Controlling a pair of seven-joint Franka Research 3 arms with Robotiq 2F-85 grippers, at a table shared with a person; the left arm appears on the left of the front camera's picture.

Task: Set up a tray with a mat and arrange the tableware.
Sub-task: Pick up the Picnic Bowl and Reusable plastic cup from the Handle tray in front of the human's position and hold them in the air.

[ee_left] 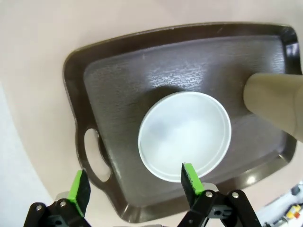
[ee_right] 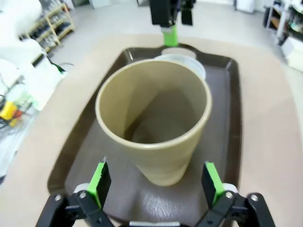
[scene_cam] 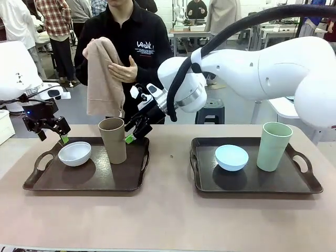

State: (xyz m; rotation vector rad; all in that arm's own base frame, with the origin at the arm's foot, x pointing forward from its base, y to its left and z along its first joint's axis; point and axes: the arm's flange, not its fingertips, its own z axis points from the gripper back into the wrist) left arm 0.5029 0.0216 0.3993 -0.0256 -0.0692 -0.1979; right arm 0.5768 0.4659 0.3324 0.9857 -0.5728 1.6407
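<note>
I count two trays. The left tray [scene_cam: 84, 182] has one white bowl [scene_cam: 74, 153] at its left end and one tan cup [scene_cam: 113, 140] toward its right end, and the right tray [scene_cam: 252, 185] has one light blue bowl [scene_cam: 231, 157] and one pale green cup [scene_cam: 273, 146] at its right end. My left gripper [scene_cam: 52, 136] hangs released over the white bowl, and my right gripper [scene_cam: 135, 132] is released just beside the tan cup.

On my feed I've got the pinkish-beige surface [scene_cam: 168, 220], a dark stool [scene_cam: 212, 105] behind it at about 2 o'clock, and a bystander in plaid [scene_cam: 55, 21] way back at 11.
</note>
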